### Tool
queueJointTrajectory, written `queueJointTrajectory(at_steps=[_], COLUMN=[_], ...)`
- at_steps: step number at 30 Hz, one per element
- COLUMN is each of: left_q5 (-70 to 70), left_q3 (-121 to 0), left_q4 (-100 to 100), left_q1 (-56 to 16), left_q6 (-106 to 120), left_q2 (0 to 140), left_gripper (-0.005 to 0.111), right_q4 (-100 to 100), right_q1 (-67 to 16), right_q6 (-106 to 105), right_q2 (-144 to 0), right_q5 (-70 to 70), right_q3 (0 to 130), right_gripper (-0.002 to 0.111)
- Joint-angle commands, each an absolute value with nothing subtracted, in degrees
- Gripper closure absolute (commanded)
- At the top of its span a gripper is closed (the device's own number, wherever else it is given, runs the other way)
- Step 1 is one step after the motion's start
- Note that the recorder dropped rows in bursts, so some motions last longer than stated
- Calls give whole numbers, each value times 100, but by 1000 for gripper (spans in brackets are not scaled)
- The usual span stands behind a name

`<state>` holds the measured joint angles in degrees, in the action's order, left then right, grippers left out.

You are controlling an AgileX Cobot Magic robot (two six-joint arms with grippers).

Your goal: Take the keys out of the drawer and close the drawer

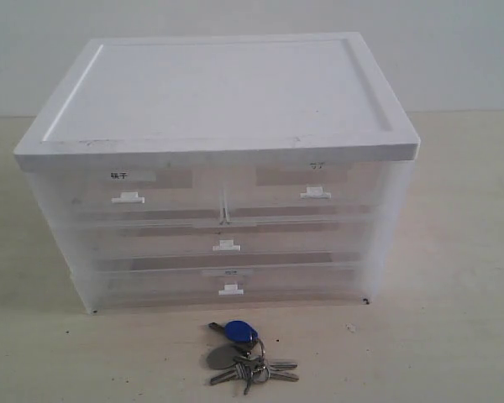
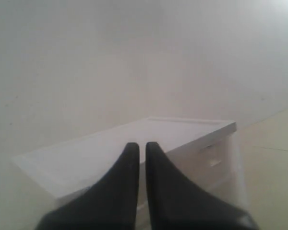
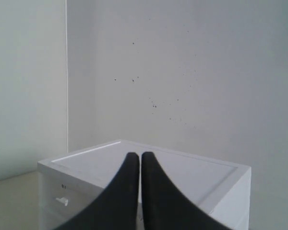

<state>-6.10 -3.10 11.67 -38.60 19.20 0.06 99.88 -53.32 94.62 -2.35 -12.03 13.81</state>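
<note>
Left end effector [image 2: 141, 146] pinched together, empty, high off the cabinet's [image 1: 218, 92] left. Drawer [image 1: 226, 235] looks flush, closed. Keys [image 1: 248, 353] lie on the worktop [image 1: 454, 336] just in front, about centre, long axis roughly near-far. Right end effector [image 3: 137, 155] also together, high right. Can't tell which arm's nearer.
</note>
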Motion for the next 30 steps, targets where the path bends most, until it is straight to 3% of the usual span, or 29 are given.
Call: queueJointTrajectory(at_steps=[1, 16, 30], left_q5=[-591, 127, 740], left_q3=[-145, -136, 0], left_q4=[191, -891, -891], left_q1=[-3011, 164, 211], left_q6=[796, -887, -864], left_q2=[0, 0, 0], left_gripper=[102, 102, 102], right_q4=[9995, 9995, 9995], right_q1=[-5319, -5319, -5319], right_q6=[9476, 9495, 9507], right_q2=[-218, -218, -218], right_q5=[-1231, -1231, -1220], right_q3=[1368, 1368, 1368], right_gripper=[109, 109, 109])
